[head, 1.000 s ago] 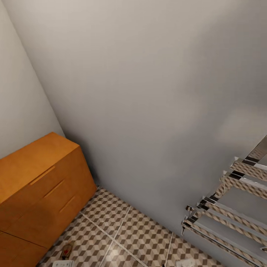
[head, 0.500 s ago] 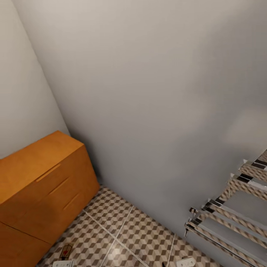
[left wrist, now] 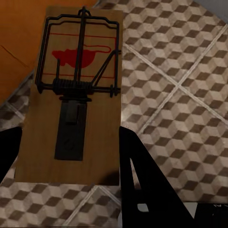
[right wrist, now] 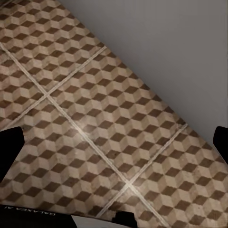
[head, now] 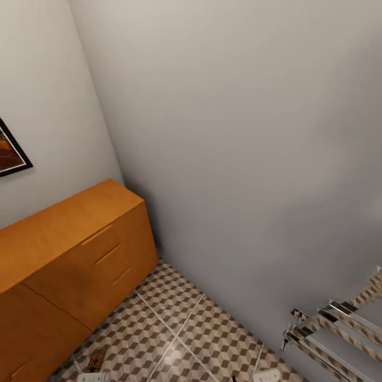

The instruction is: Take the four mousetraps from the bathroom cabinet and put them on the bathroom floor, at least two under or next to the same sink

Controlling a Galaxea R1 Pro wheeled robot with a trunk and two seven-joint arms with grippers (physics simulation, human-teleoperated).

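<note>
- The left gripper [left wrist: 71, 156] holds one mousetrap [left wrist: 76, 95] flat between its two dark fingers [left wrist: 142, 175], which close on the board's long edges.
- The trap's wire bar, spring and red mouse mark face the left wrist camera; under it lie the bathroom floor [left wrist: 180, 76] and an orange-brown corner of the cabinet [left wrist: 16, 33].
- In the head view the same mousetrap [head: 96, 360] sits at the bottom edge, above the cube-pattern bathroom floor [head: 175, 323], just in front of the cabinet [head: 69, 254].
- The cabinet stands against the left wall, its end close to the corner with the grey wall [head: 239, 132]; its drawers look closed, though the slim handles are small here.
- A dark-framed picture [head: 9, 151] hangs above the cabinet.
- A chrome towel rail [head: 339, 329] juts from the grey wall at lower right.
- The right gripper [right wrist: 114, 142] stands wide open with nothing between its fingertips, above the tiles near the foot of the grey wall [right wrist: 166, 42].
</note>
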